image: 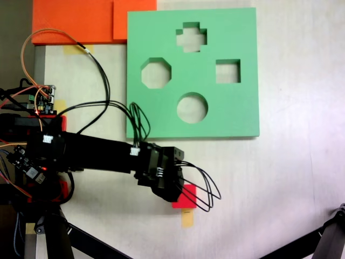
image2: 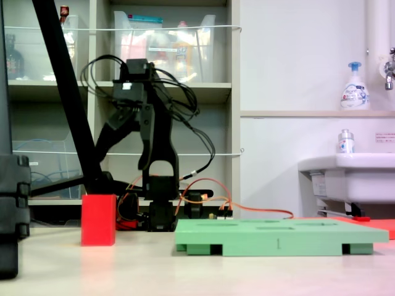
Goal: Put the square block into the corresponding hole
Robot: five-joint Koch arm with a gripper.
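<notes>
The square block (image: 188, 198), a small red cube, rests on the table below the green board (image: 161, 27). In a fixed view my black gripper (image: 173, 186) covers its upper-left part. From the side, the block (image2: 99, 220) stands left of the board (image2: 278, 237). The gripper (image2: 121, 157) hangs well above it, shifted slightly toward the board, jaws spread apart with nothing between them. The corresponding hole (image: 228, 71) is the square cut-out at the board's right side, and it holds nothing.
The board also has a cross cut-out (image: 191, 36), an octagonal one (image: 156, 74) and a round one (image: 192, 107). Orange slabs (image: 75, 21) lie at the top left. Black cables (image: 202, 189) loop off the gripper. A stand leg (image2: 68, 92) slants past the arm.
</notes>
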